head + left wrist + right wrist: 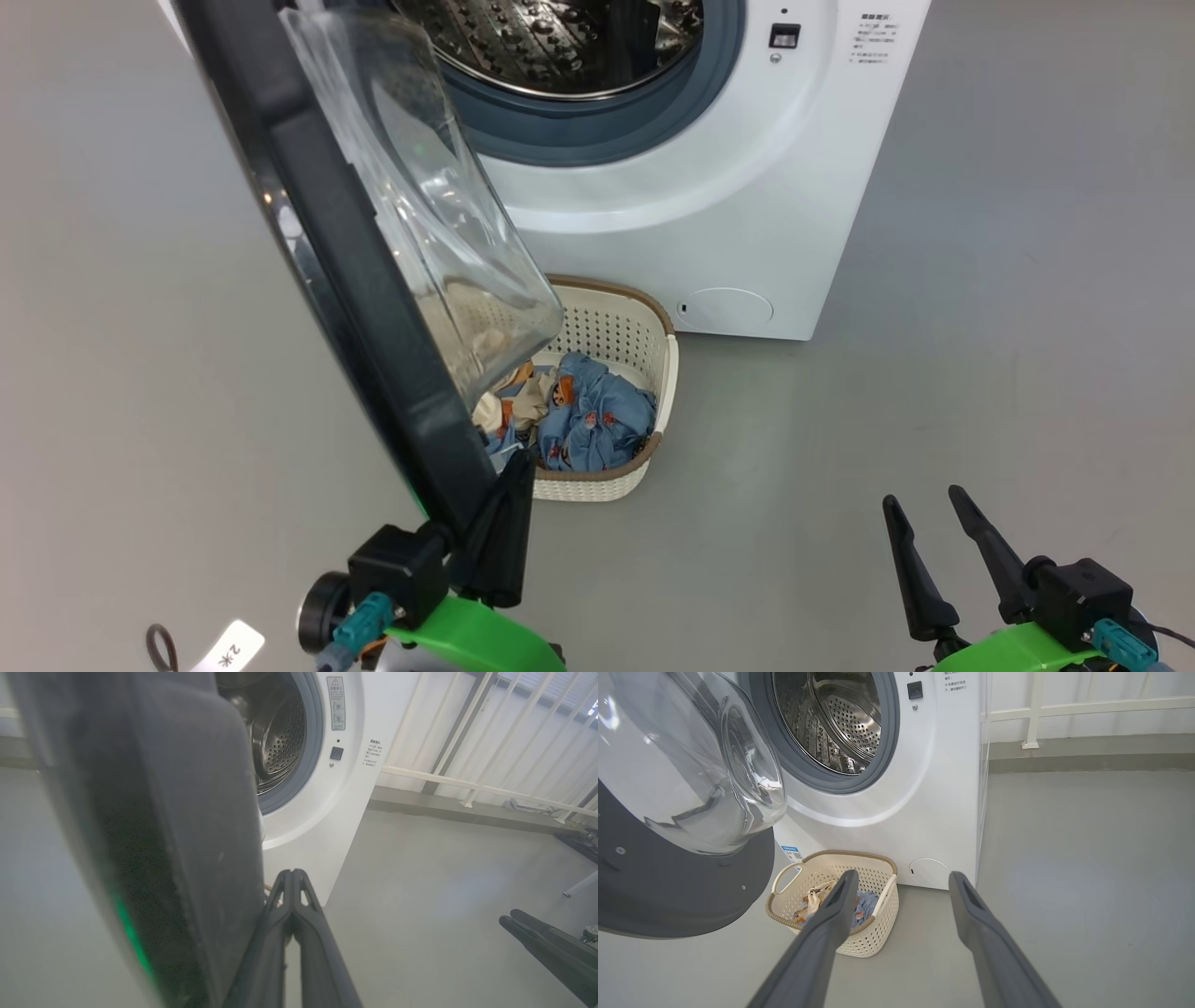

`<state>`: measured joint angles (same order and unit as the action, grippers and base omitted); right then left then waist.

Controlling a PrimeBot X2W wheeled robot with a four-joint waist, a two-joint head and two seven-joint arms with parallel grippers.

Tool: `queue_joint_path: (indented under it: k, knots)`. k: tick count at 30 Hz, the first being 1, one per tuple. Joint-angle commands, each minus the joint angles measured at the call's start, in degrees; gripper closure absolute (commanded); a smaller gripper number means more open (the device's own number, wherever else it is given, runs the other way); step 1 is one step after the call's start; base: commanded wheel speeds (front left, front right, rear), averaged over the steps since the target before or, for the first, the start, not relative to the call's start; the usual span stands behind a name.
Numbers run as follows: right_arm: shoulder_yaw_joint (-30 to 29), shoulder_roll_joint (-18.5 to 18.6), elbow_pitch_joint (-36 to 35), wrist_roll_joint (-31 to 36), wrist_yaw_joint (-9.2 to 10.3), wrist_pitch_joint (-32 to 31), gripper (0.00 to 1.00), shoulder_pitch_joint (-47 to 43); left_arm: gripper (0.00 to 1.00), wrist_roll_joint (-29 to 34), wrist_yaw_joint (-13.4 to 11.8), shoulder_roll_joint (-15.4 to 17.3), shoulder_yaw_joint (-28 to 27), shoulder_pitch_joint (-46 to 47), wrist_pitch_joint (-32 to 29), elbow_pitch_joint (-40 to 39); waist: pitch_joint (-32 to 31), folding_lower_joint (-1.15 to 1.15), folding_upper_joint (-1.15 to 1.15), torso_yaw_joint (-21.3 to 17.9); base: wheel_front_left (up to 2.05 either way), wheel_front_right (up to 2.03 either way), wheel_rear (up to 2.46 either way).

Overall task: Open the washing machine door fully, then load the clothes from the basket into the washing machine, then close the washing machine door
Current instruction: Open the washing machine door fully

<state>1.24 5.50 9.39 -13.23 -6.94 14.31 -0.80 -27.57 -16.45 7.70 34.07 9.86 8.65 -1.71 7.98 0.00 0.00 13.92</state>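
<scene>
Black washing machine door rim just beside clenched left tool | right tool released over grey floor

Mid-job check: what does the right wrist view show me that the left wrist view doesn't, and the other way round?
Right wrist, not left wrist: the basket on the floor before the washer, clothes inside it, the round flap and the blue label. Left wrist, not right wrist: the left tool, shut, beside the dark edge of the door, and a warning sticker. Both: the open door, steel drum, grey gasket, black square latch, white rail, floor, and the right tool, open.
</scene>
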Motion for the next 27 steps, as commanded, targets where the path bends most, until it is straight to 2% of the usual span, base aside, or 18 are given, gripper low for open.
queue_joint_path:
  k: [1, 13, 27]
  knots:
    - [1.5, 0.3, -1.2, -0.2, -0.55, 0.7, 0.00, 1.4, 1.00, -0.9, -0.4, 0.5, -2.5, 2.4, 0.5, -0.6, 0.2, 0.00, 0.00, -0.2, 0.00, 0.00, 0.00]
    - [1.2, 0.3, -1.2, -0.1, -0.55, 0.7, 0.00, 1.5, 1.00, -1.8, -0.7, 0.8, -4.0, 2.5, 1.8, 1.5, -0.1, 0.00, 0.00, 0.4, 0.00, 0.00, 0.00]
    - [1.4, 0.8, -1.1, -0.1, -0.55, 0.7, 0.00, 0.4, 1.00, -2.9, -2.7, 2.7, -6.2, -1.2, 2.5, 0.2, -1.5, 0.00, 0.00, 3.4, 0.00, 0.00, 0.00]
